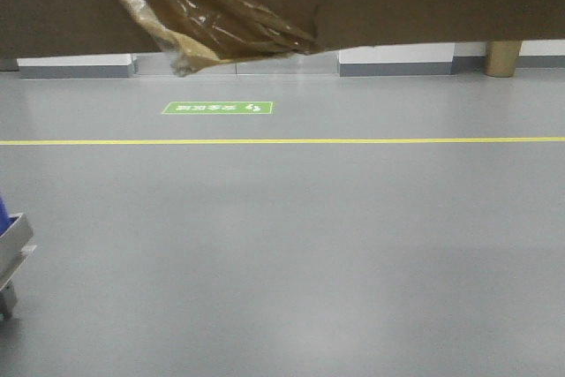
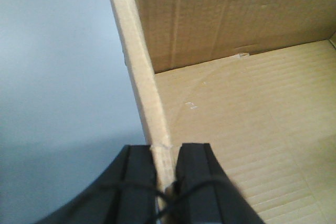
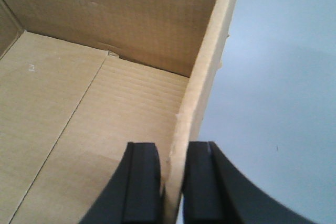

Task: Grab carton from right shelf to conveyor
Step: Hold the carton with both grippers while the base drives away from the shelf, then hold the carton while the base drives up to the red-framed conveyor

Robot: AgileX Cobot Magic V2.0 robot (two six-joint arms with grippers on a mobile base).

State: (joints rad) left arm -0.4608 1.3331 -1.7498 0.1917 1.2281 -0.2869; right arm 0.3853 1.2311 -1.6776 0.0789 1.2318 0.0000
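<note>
Right end effector (image 3: pixel 172 179) pinches carton (image 3: pixel 94 103) side wall: one black finger (image 3: pixel 143 182) inside, other outside. Corrugated carton interior fills left; smooth grey floor (image 3: pixel 283 87) on right.

left gripper (image 2: pixel 167 156) clamped, right gripper (image 3: pixel 172 153) clamped

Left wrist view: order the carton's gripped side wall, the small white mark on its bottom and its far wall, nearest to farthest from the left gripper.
1. The side wall, clamped in the left gripper.
2. The small white mark, on the carton bottom, right of that wall.
3. The far wall, top of the view.
</note>
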